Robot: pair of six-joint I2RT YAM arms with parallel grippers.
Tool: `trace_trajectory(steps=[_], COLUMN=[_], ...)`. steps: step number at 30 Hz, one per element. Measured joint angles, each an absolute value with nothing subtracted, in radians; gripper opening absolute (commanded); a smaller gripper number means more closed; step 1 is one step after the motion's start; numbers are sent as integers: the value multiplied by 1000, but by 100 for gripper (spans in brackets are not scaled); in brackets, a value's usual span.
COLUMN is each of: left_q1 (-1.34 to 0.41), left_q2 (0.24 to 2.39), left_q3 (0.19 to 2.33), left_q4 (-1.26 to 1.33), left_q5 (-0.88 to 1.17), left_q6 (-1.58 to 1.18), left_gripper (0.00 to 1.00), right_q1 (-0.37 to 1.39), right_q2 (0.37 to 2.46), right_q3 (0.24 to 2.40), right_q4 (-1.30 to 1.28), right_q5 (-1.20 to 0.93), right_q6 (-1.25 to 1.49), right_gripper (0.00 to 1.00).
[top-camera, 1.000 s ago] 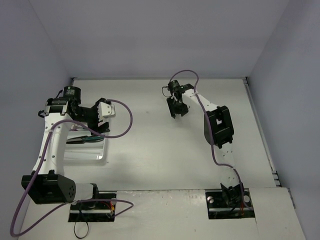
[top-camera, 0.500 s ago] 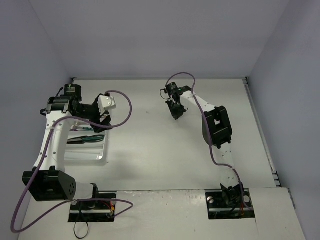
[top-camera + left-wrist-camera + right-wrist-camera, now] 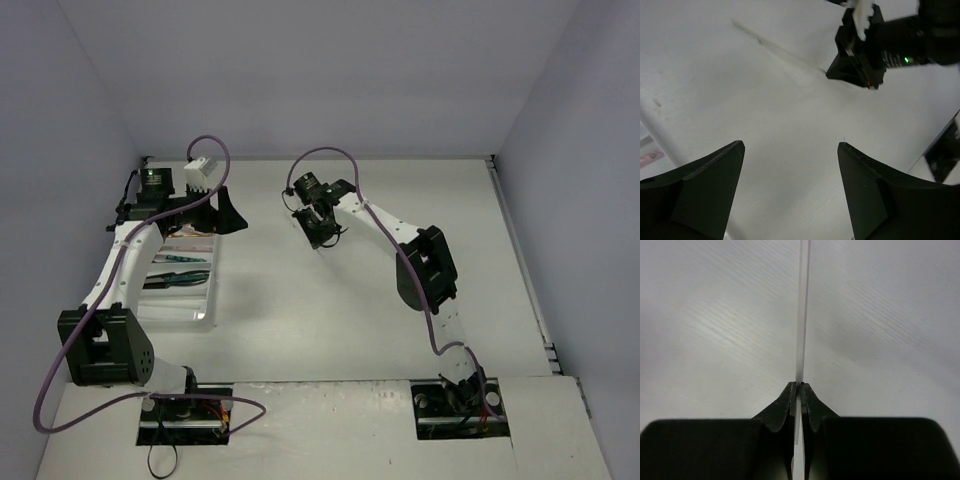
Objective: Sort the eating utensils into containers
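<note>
My right gripper [image 3: 319, 231] hangs over the middle of the table, shut on a thin pale stick [image 3: 802, 315] that runs straight out from between its fingertips in the right wrist view. My left gripper [image 3: 229, 214] is open and empty, just right of the white tray's [image 3: 200, 318] far end and facing the right gripper. The left wrist view shows my open left gripper [image 3: 790, 145] above bare table, with the right gripper [image 3: 860, 55] beyond it and the stick [image 3: 775, 46] reaching out to the left. Dark and green-handled utensils [image 3: 178, 280] lie in the tray.
The tray sits at the table's left side, partly under my left arm. Grey walls close off the back and both sides. Purple cables loop above both arms.
</note>
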State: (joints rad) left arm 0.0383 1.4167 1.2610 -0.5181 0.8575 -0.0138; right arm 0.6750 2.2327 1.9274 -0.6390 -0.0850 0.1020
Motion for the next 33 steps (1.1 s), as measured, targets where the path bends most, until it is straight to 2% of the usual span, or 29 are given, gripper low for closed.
trace_trajectory(steps=[8,21,27,30,31,32,33], left_q1=[39,39,32,11,-2,-17,-34], left_q2=[1515,1713,1817,1829,1835,1839,1843], left_q3=[1123,1101,1103,1154,1187,1225,1267], left_q4=[-294,-23,0,-100,-140,-175,-214], left_q5=[809,743,720,679,660,636,609], left_q6=[-447,-873,-972,-927,-896,-864,-835], left_gripper=[77,77,77,77,77,77,77], right_q1=[735,775,794,801,801,803,806], right_q2=[2198,2165,2154,2150,2147,2144,2139], right_q3=[2036,2040,2045,2039,2034,2025,2016], right_q4=[-627,-629,-630,-629,-630,-630,-631], right_q5=[-146,-176,-181,-180,-178,-171,-163], right_q6=[103,108,113,116,119,124,129], right_gripper=[0,0,0,0,3,10,22])
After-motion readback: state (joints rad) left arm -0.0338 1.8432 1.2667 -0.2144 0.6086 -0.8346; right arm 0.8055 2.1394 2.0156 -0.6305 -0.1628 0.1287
